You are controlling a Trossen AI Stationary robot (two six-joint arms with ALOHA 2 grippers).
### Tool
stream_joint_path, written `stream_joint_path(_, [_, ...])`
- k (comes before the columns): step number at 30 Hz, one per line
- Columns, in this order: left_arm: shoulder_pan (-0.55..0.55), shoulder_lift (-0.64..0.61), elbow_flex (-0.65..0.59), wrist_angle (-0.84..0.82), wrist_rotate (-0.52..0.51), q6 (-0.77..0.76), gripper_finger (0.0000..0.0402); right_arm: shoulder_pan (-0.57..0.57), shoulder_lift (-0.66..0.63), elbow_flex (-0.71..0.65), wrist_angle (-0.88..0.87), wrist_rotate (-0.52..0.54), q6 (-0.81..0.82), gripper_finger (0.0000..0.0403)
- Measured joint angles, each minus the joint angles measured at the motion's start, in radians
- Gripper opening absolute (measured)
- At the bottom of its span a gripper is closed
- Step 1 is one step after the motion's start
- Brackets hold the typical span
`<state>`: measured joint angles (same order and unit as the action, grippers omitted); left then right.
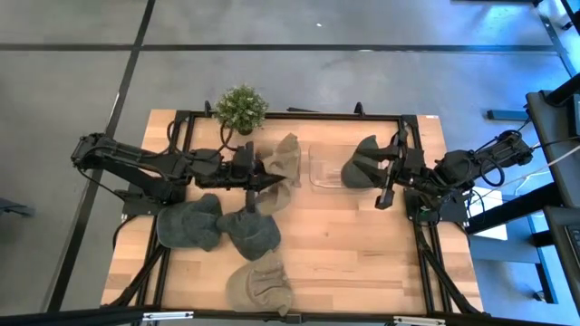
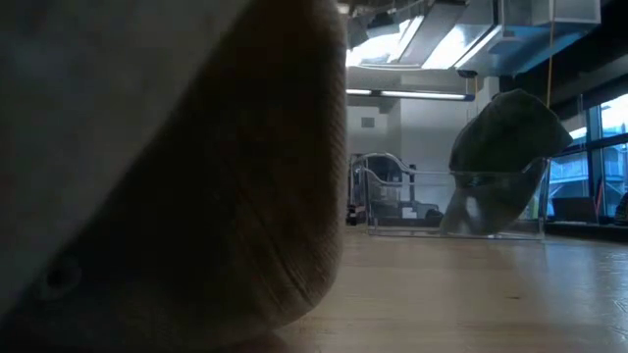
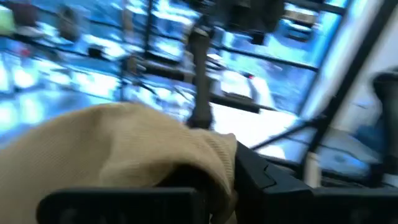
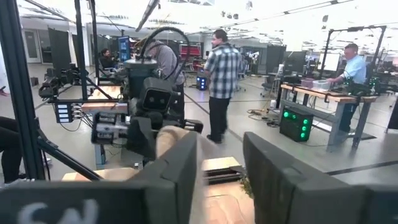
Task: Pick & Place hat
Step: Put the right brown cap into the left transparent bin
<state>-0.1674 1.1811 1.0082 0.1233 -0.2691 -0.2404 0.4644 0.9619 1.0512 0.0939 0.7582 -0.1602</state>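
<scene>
Hats are spread over the wooden desk (image 1: 362,254). A tan hat (image 1: 283,161) is held by the left gripper (image 1: 268,181) at the desk's middle, just beside the clear plastic bin (image 1: 324,168); in the left wrist view the tan knit fabric (image 3: 124,143) is seen bunched over the fingers, which are closed on it. A dark grey hat (image 1: 361,168) is draped over the right end of the bin, and in the low view it (image 2: 505,127) hangs half in and half out of the bin's clear wall (image 2: 412,206). The right gripper (image 1: 388,186) is held high above that dark hat, and in the right wrist view its fingers (image 4: 168,174) are seen spread apart with nothing between them. Two more dark hats (image 1: 190,225) (image 1: 250,232) are laid side by side near the left arm's base, and an olive hat (image 1: 258,282) is set at the near edge. A small potted plant (image 1: 241,109) is stood at the far edge. People (image 4: 221,81) are seen in the room behind.
</scene>
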Motion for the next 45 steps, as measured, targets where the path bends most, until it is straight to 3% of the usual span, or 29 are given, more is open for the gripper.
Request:
stream_joint_path(5, [0.054,0.014,0.105,-0.213,0.342,-0.218,0.003,0.0,0.0,0.0,-0.002,-0.009,0.08,0.0177])
stream_joint_path(9, [0.084,0.03,0.164,-0.333,0.625,-0.387,0.003,-0.005,0.0,0.0,-0.017,-0.107,0.105,0.0191])
stream_joint_path(15, [0.077,0.068,0.176,-0.462,0.852,-0.575,0.003,-0.005,0.0,0.0,-0.022,-0.142,0.115,0.0185])
stream_joint_path(21, [0.071,0.1,0.176,-0.759,0.881,-0.628,0.003,-0.009,0.036,0.0,-0.068,-0.159,0.16,0.0172])
stream_joint_path(26, [0.032,0.142,0.192,-0.91,0.882,-0.562,0.003,-0.048,0.094,0.0,-0.078,-0.237,0.213,0.0164])
stream_joint_path(29, [0.003,0.193,0.256,-0.937,0.888,-0.51,0.003,-0.086,0.145,0.0,-0.08,-0.281,0.263,0.0161])
stream_joint_path(38, [-0.024,0.322,0.559,-1.014,0.884,-0.297,0.003,-0.177,0.304,0.0,-0.038,-0.548,0.254,0.0161])
stream_joint_path(45, [-0.031,0.382,0.663,-0.965,0.882,-0.153,0.003,-0.211,0.346,0.0,0.094,-0.664,0.207,0.0161])
